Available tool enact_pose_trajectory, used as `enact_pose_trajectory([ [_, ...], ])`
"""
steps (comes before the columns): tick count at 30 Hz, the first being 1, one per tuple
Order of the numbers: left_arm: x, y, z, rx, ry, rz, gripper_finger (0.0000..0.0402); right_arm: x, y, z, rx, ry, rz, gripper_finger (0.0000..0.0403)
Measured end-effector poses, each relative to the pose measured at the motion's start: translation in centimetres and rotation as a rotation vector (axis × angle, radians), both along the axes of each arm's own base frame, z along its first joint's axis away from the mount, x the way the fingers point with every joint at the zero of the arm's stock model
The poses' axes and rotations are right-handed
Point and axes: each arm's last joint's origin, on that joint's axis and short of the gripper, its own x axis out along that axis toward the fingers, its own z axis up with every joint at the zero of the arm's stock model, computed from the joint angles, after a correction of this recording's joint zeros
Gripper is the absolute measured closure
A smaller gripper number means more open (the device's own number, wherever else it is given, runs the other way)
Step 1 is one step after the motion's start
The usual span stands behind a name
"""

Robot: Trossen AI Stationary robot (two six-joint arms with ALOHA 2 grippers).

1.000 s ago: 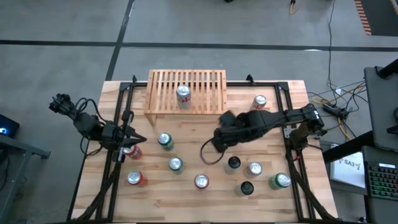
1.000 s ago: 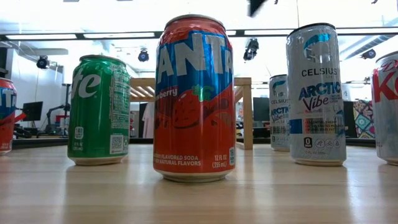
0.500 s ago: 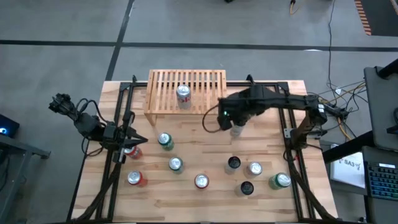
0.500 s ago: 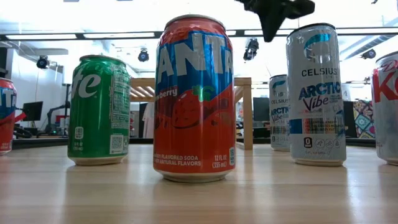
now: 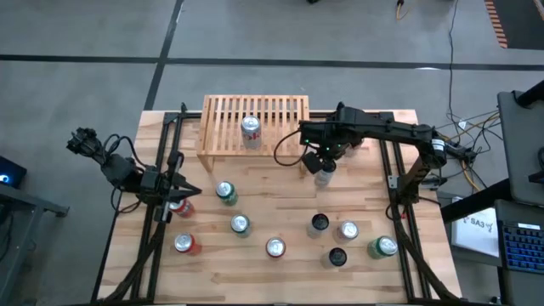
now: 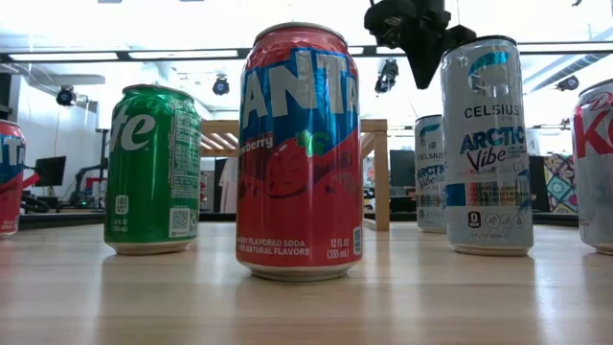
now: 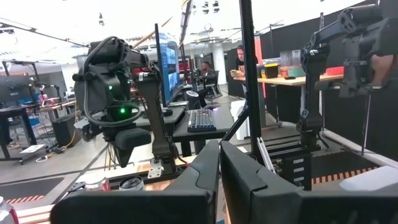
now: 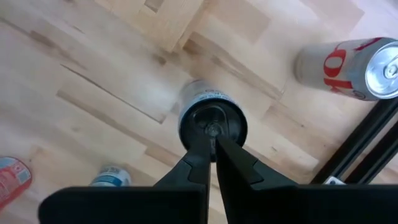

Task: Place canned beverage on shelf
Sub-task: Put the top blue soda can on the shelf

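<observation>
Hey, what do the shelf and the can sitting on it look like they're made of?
The shelf looks like pale, unpainted wood: its slatted top matches the plank table's tone, with a matte finish. The can on it looks like aluminium: its silvery lid glints and the side seems printed red and white, though that is too small to be sure.

Glossy metal cans (image 6: 298, 151), slatted light-wood shelf (image 5: 255, 124)

Overhead, table-level, two wrist cameras
</observation>
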Motion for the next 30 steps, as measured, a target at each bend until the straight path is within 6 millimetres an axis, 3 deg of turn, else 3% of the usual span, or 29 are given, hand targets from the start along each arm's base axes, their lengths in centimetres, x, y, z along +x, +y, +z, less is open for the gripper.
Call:
enact_pose_trajectory([
  [5, 0.0, 0.0, 0.0, 0.001, 0.0, 0.0, 0.0401, 0.0, 0.1, 0.0, 0.002, 0.0, -0.022, 0.0331],
  [10, 0.0, 0.0, 0.0, 0.002, 0.001, 0.0, 0.0401, 0.1, 0.2, -0.1, 0.041, -0.007, -0.096, 0.0238],
  [16, 0.1, 0.0, -0.1, 0.004, 0.004, 0.0, 0.0401, 0.1, 0.1, -0.1, 0.03, 0.003, 0.029, 0.0146],
  [20, 0.1, 0.0, -0.1, 0.014, 0.002, 0.002, 0.0401, 0.2, -0.1, -0.2, -0.037, 0.01, -0.008, 0.0121],
  [30, 0.1, 0.0, -0.1, 0.012, 0.003, 0.001, 0.0401, 0.3, -0.2, -1.3, 0.047, 0.04, -0.074, 0.0115],
])
